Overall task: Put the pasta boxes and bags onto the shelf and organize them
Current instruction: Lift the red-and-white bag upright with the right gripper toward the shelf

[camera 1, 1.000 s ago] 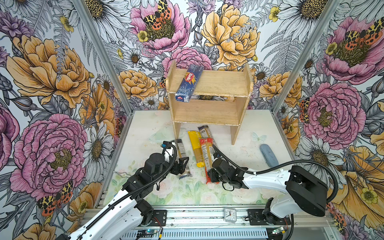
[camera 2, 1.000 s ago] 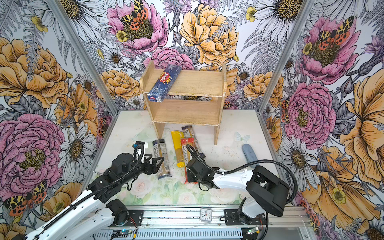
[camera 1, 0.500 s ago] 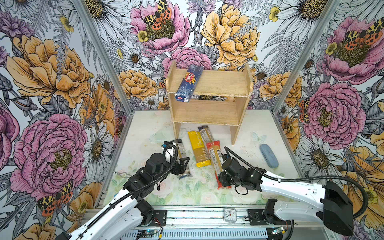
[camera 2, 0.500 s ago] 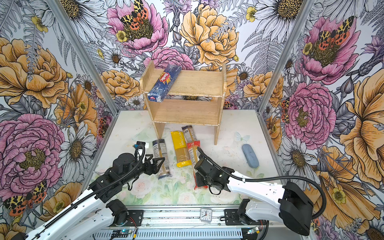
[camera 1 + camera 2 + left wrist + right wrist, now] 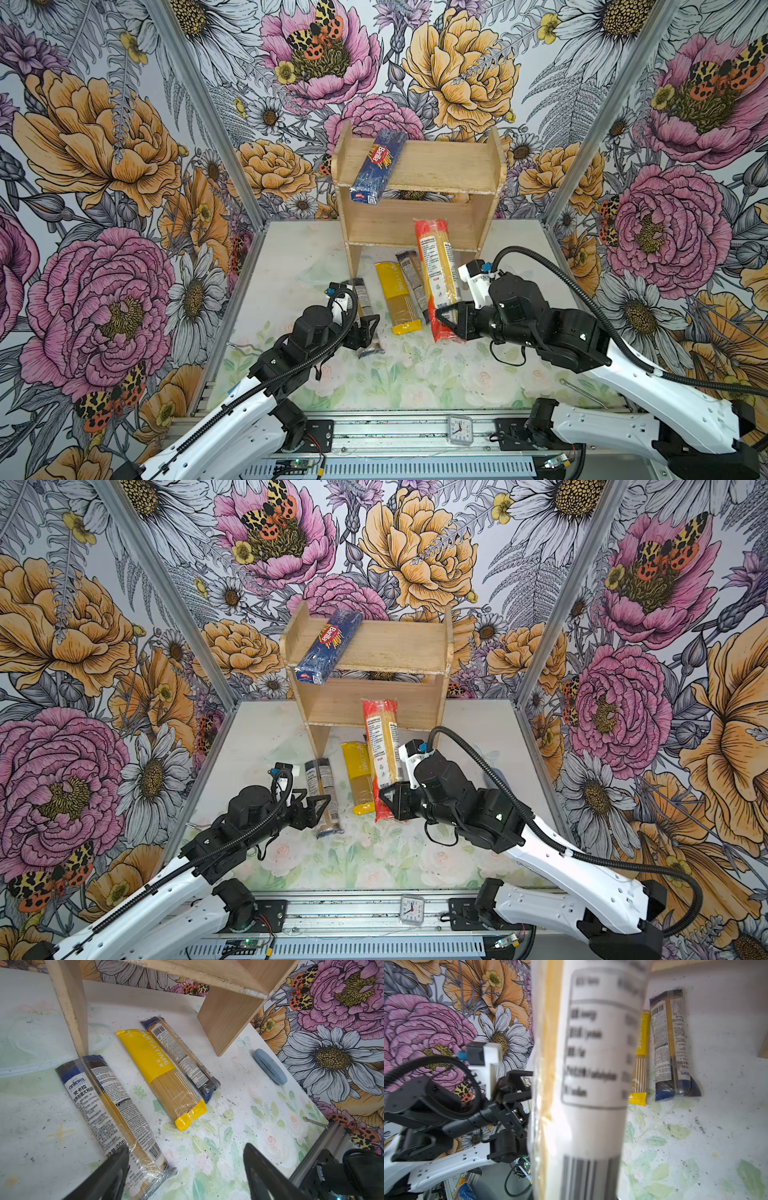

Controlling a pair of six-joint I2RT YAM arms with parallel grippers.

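The light-wood shelf (image 5: 440, 166) (image 5: 395, 650) stands at the back, with the dark blue Barilla box (image 5: 378, 166) (image 5: 330, 646) lying aslant on its top tier and overhanging the front edge. My right gripper (image 5: 446, 322) (image 5: 392, 806) is shut on the near end of the red-ended bag (image 5: 436, 270) (image 5: 382, 746) (image 5: 587, 1064), held off the table with its far end in front of the lower tier. On the table lie the yellow-ended bag (image 5: 397, 295) (image 5: 162, 1076) and two dark-ended bags (image 5: 411, 278) (image 5: 108, 1109). My left gripper (image 5: 368, 332) (image 5: 185, 1157) is open at the near end of the left one.
A grey-blue oval object (image 5: 270, 1066) lies on the table right of the shelf leg (image 5: 226, 1022). A small clock (image 5: 460, 430) sits on the metal rail at the front. Floral walls close in the sides and back.
My right gripper has lifted the red-ended bag almost straight up off the table. The left arm has barely moved.
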